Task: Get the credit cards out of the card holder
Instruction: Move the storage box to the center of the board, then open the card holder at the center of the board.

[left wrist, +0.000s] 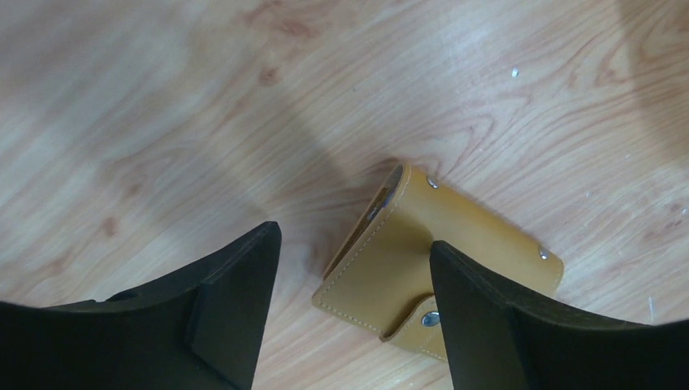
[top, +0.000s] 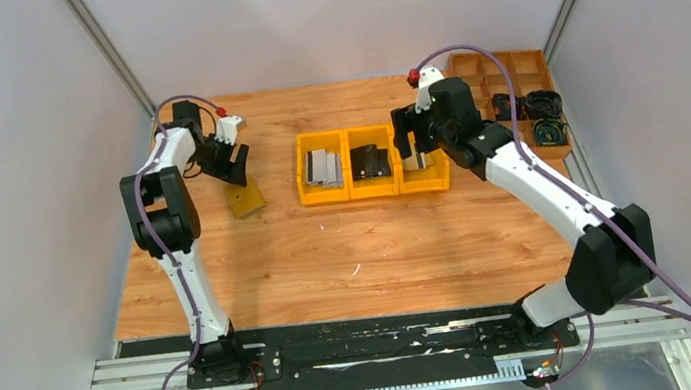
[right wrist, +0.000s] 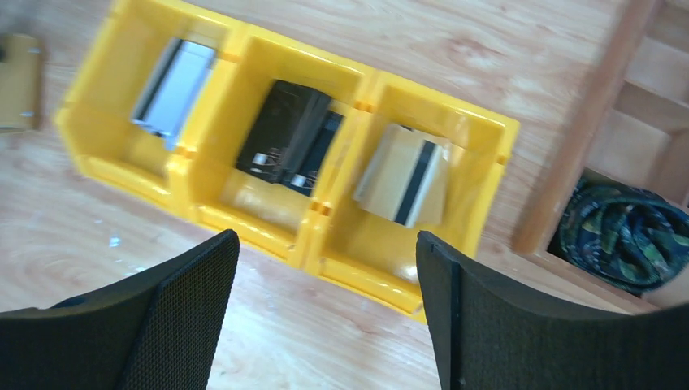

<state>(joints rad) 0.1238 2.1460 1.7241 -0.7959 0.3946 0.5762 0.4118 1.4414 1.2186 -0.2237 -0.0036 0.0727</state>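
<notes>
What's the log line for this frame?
phase: pre-grasp | left gripper: open, pointed at card holder | card holder: closed, flat on table | right gripper: open, over yellow bins

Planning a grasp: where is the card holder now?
In the top view the card holder lies closed on the left of the table, beside the left gripper, left of the yellow bins.

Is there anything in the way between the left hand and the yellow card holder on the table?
Nothing visible. The left hand hangs open above the card holder, which lies by itself on the bare wood of the table. The yellow bins sit well off to its right, out of the path.
</notes>
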